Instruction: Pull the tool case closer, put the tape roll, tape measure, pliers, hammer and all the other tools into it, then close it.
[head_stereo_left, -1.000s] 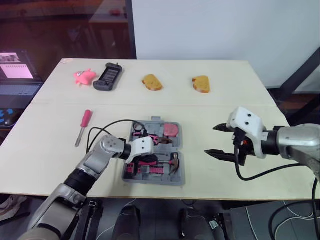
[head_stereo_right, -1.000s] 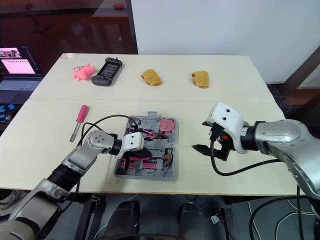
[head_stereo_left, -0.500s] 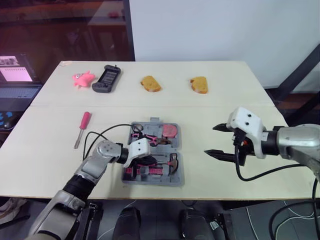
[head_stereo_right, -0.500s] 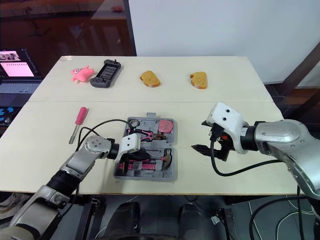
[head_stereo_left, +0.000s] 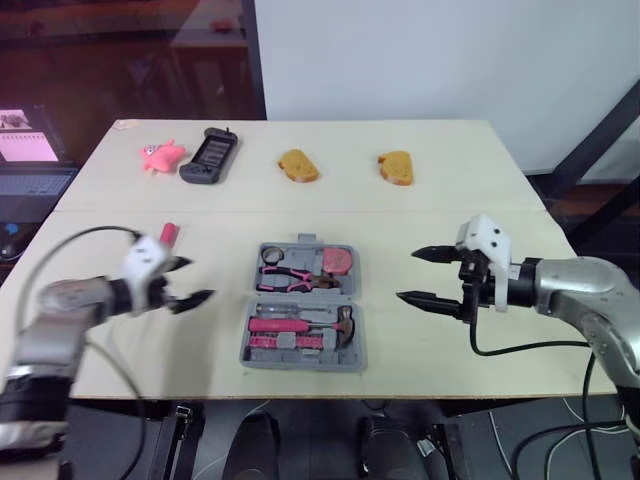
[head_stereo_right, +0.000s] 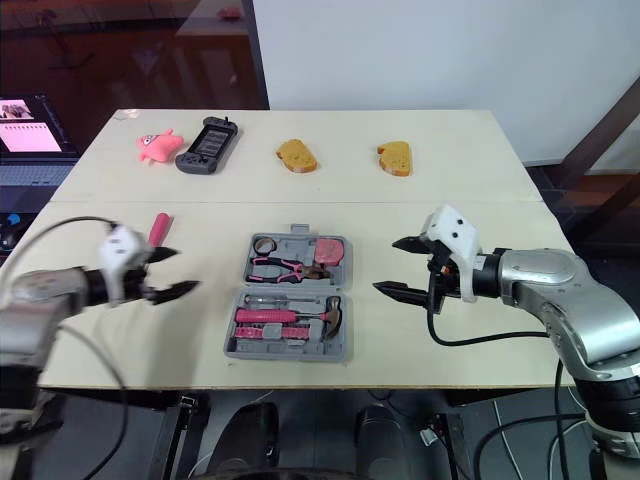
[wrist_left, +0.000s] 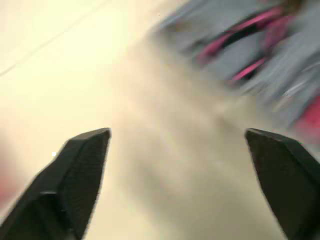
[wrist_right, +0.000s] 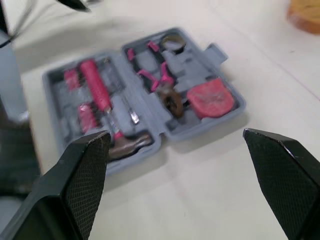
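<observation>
Flanking the open tool case, left gripper and right gripper gape.

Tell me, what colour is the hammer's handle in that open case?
Pink. The hammer shows best in the right wrist view.

Arms: silver-grey metal shells. Wrists: white angular housings. Black cables loop beside each forearm. Left gripper and right gripper: two black, pointed fingers with cross-hatched faces.

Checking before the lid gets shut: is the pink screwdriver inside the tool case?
No, the pink screwdriver lies on the table, left of the open tool case.
</observation>
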